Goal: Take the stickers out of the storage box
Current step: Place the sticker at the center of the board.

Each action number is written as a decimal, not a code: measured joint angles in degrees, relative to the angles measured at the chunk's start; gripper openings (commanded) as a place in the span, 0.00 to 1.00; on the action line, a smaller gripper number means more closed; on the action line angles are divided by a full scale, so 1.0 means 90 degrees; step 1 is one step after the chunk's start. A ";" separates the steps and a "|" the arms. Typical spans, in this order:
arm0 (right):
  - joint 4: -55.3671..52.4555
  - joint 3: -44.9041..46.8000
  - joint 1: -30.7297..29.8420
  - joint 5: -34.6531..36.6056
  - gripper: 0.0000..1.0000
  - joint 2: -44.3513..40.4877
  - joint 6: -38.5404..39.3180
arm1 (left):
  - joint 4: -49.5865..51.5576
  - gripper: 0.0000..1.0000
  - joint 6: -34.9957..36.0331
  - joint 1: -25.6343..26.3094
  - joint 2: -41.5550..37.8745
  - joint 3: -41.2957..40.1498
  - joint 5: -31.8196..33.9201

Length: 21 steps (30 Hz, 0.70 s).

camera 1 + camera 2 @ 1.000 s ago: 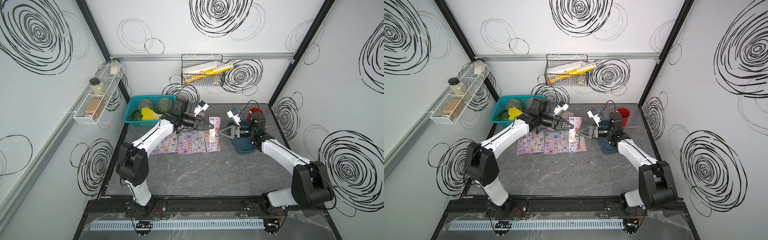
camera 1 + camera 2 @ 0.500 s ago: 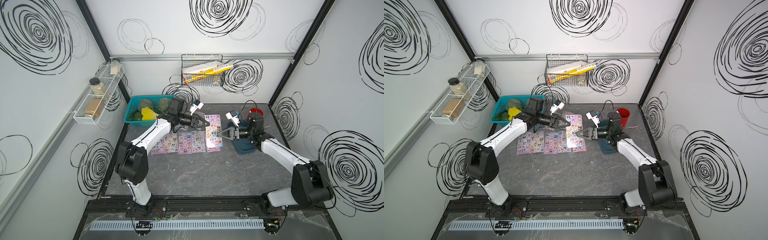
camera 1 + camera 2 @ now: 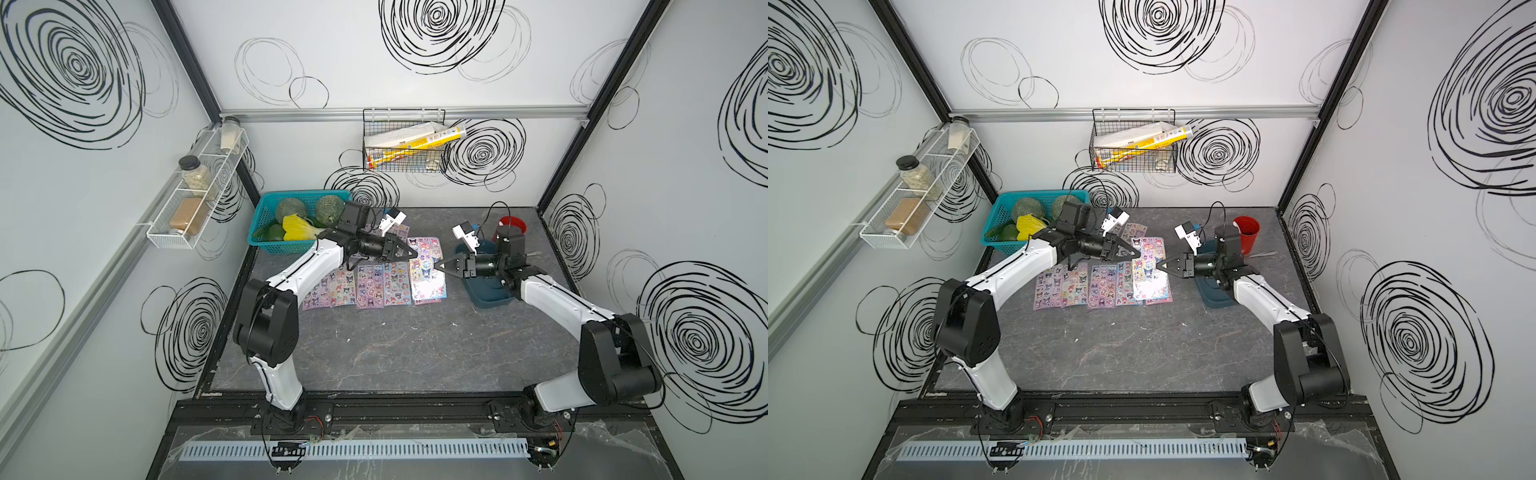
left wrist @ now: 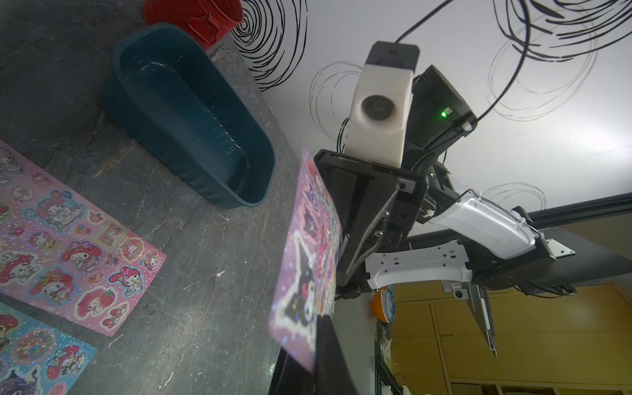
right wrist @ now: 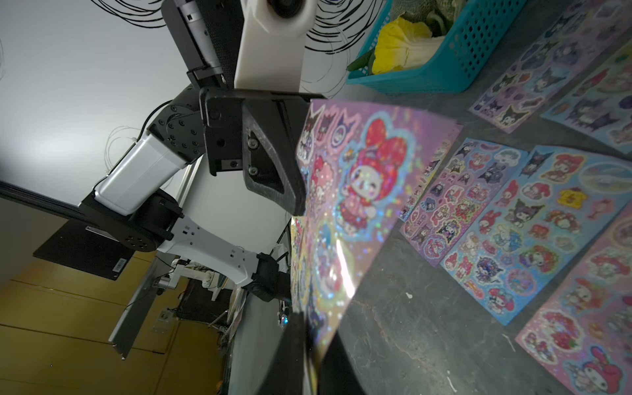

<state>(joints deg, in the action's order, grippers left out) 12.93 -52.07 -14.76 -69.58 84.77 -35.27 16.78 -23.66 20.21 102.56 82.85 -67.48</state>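
A blue basket of vegetables sits left of centre, at the back of the dark surface. Reaching out from it, the left claw is clamped shut on one edge of a sticker sheet, which is lifted off the surface at mid-frame. Below that, the other stickers lie flat in a row. The right claw is closed as well and pinches the same sheet's opposite edge. Right of centre, the dark teal storage box rests on the surface beneath the right arm, with a red cup just behind it.
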 measured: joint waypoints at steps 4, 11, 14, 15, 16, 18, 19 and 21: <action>-0.0017 -0.0002 0.0000 0.0151 0.00 0.0172 -0.0036 | 0.0083 0.18 0.0097 -0.0002 0.0005 -0.0002 0.0134; -0.0457 -0.0435 0.0000 0.0573 0.00 0.0551 0.0041 | 0.0430 0.34 0.0316 -0.0041 0.0005 -0.0005 0.0707; -0.0644 -0.0911 0.0000 0.0894 0.00 0.0906 0.0095 | 0.0491 0.37 0.0318 -0.0136 0.0002 -0.0041 0.1013; -0.0699 -0.1081 0.0000 0.1018 0.00 0.1066 0.0114 | 0.0493 0.38 0.0321 -0.0182 0.0000 -0.0087 0.1127; -0.0775 -0.1263 0.0000 0.1154 0.00 0.1251 0.0136 | 0.0500 0.39 0.0318 -0.0226 -0.0002 -0.0148 0.1226; -0.0923 -0.1630 0.0000 0.1389 0.00 0.1651 0.0165 | 0.0508 0.40 0.0318 -0.0313 -0.0041 -0.0323 0.1430; -0.1049 -0.1887 0.0000 0.1537 0.00 0.1906 0.0197 | 0.0515 0.40 0.0318 -0.0362 -0.0080 -0.0447 0.1528; -0.1273 -0.2414 0.0000 0.1770 0.00 0.2424 0.0279 | 0.0554 0.40 0.0318 -0.0449 -0.0185 -0.0658 0.1671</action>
<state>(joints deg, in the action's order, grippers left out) 1.48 -73.80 -14.76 -53.65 106.59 -32.75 21.76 -20.80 16.16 100.90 76.93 -52.45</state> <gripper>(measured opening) 0.040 0.401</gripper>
